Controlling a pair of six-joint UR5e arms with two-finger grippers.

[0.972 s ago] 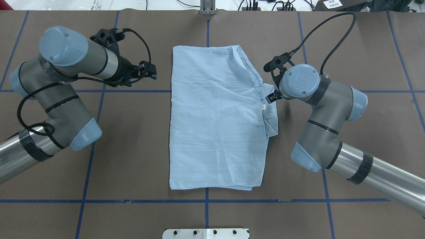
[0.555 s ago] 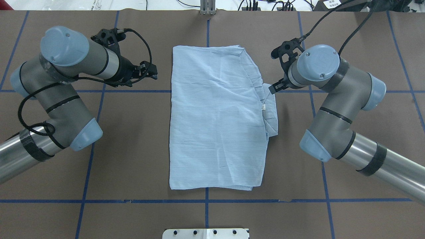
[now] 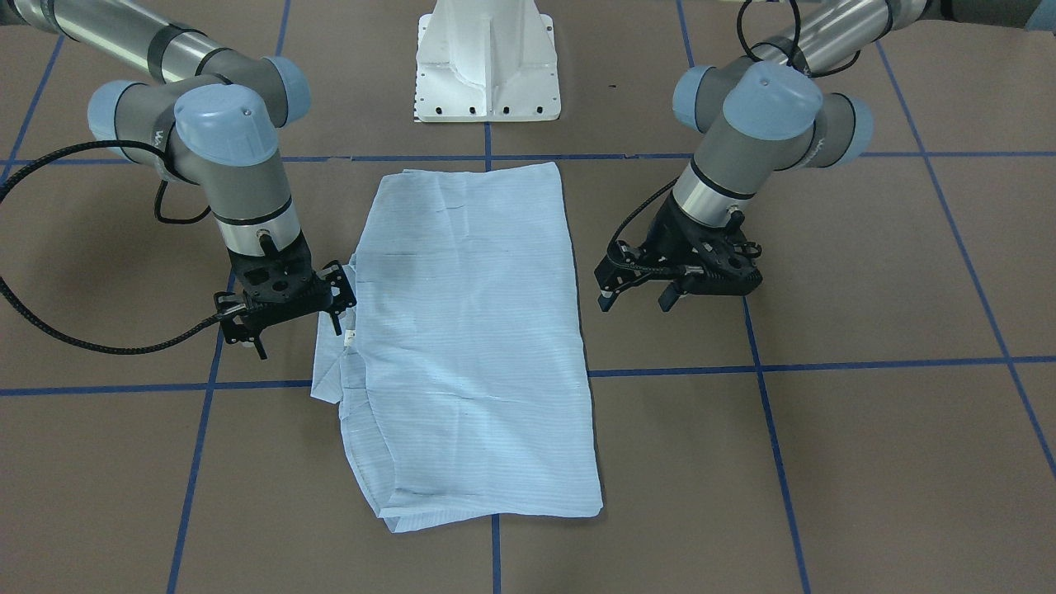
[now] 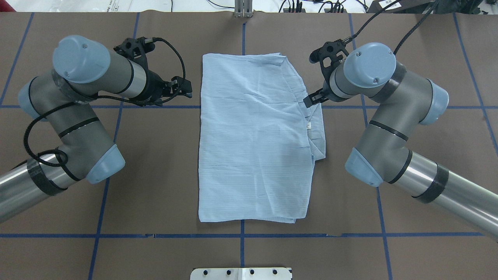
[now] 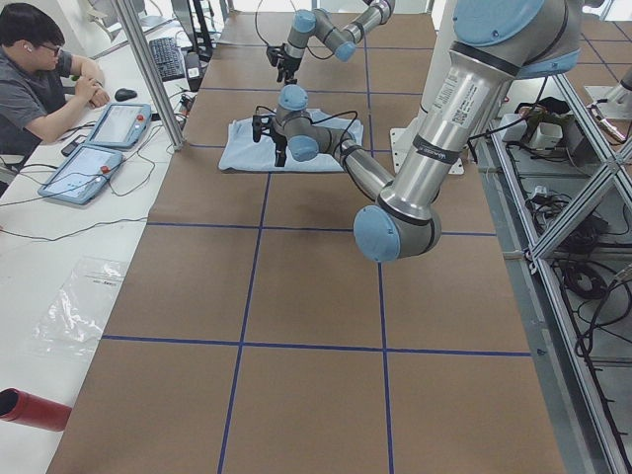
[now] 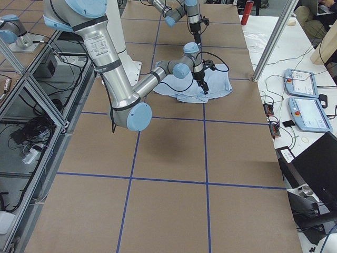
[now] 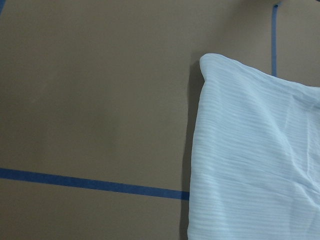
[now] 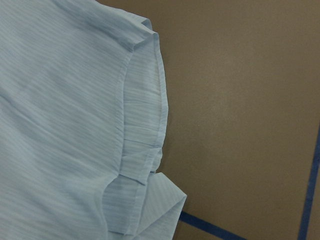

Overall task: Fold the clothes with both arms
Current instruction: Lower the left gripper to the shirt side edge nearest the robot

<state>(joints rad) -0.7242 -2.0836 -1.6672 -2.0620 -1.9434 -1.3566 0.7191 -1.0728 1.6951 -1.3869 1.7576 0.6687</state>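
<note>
Shirt [image 3: 470, 330] lies folded flat — right claw [image 3: 297, 334] spread wide over its rumpled edge, left claw [image 3: 635, 301] wide too, empty, just beside the opposite edge.

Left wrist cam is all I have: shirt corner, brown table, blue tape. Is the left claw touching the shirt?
Observer: No, the left claw hovers open beside the shirt, with bare table between them.
Operator: Right claw?
Observer: The right claw is at the opposite edge, by the collar. It is open, not gripping anything.
Operator: Shirt shape?
Observer: A folded rectangle lying flat. A small white tag shows on the right arm's side.
</note>
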